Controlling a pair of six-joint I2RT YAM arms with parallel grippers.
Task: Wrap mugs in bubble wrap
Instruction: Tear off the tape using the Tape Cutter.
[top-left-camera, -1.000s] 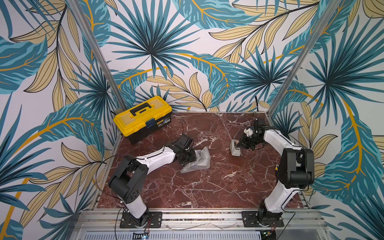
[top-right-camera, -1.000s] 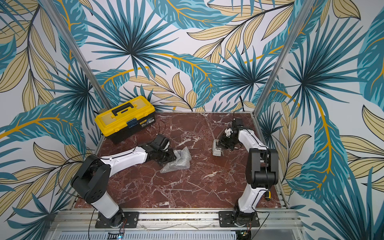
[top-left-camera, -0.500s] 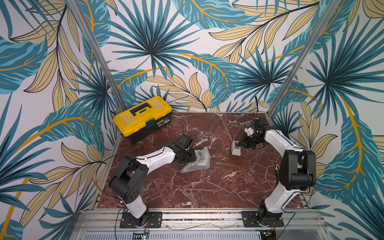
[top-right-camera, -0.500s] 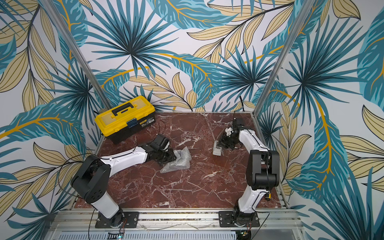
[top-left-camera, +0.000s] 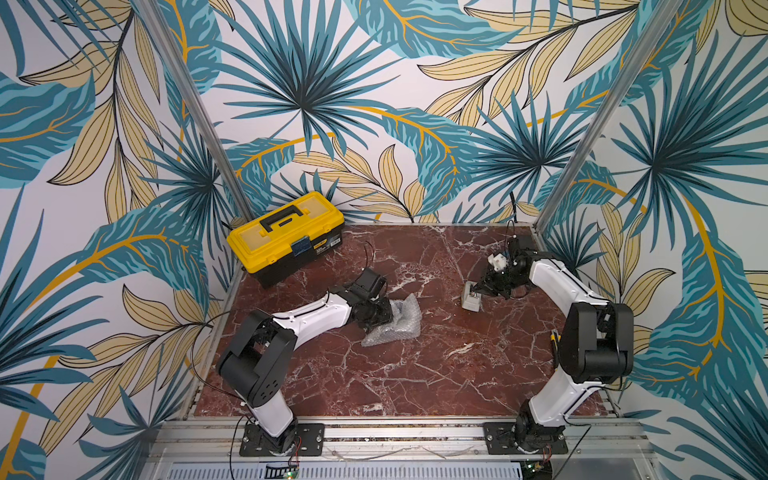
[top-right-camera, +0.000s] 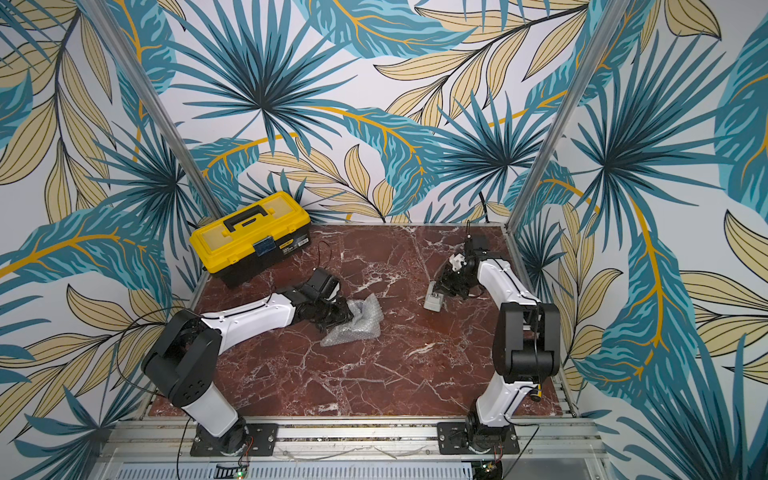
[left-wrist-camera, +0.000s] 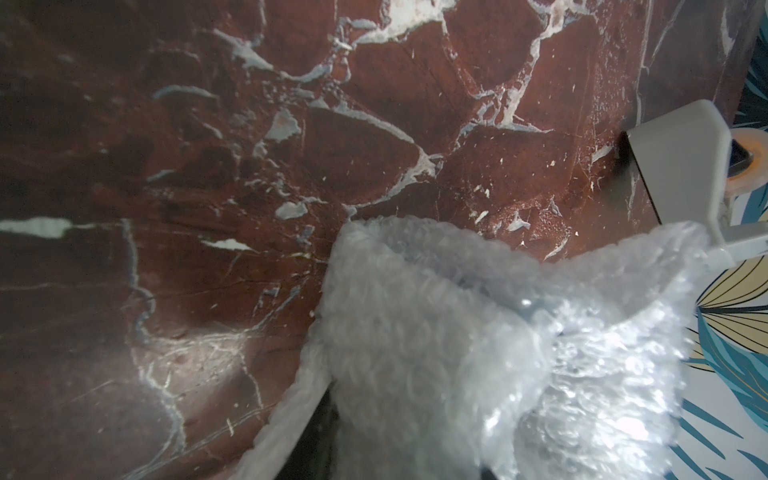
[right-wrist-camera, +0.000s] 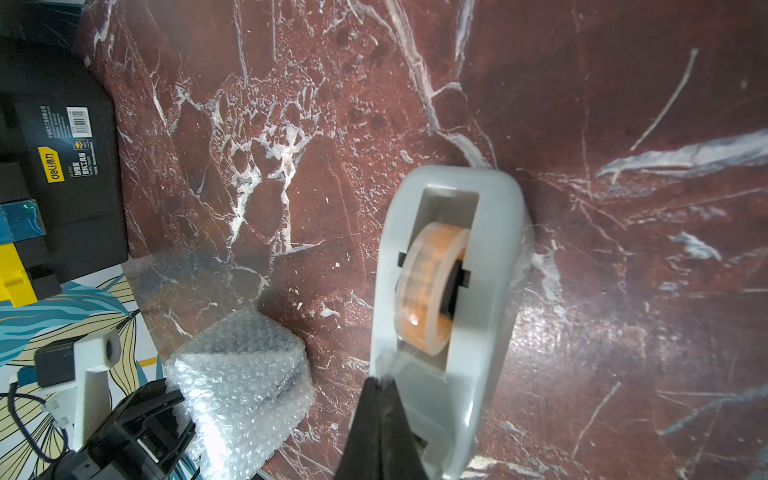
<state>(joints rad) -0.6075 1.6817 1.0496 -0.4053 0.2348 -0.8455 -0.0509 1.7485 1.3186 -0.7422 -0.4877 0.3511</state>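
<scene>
The only print that can be read is on the toolbox (right-wrist-camera: 62, 166), in the right wrist view. On its black front, a yellow tag (right-wrist-camera: 52, 165) reads "deli", followed by two Chinese characters. Beside the tag are lines of white Chinese text (right-wrist-camera: 85, 162), too small to read. Above them is a barcode sticker (right-wrist-camera: 79, 121) whose digits cannot be made out. In both top views the label (top-left-camera: 322, 247) (top-right-camera: 289, 246) is a blur.

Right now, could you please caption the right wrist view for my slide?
Shut right pincer at the grey tape dispenser; left pincer grips the bubble wrap nearby.
</scene>
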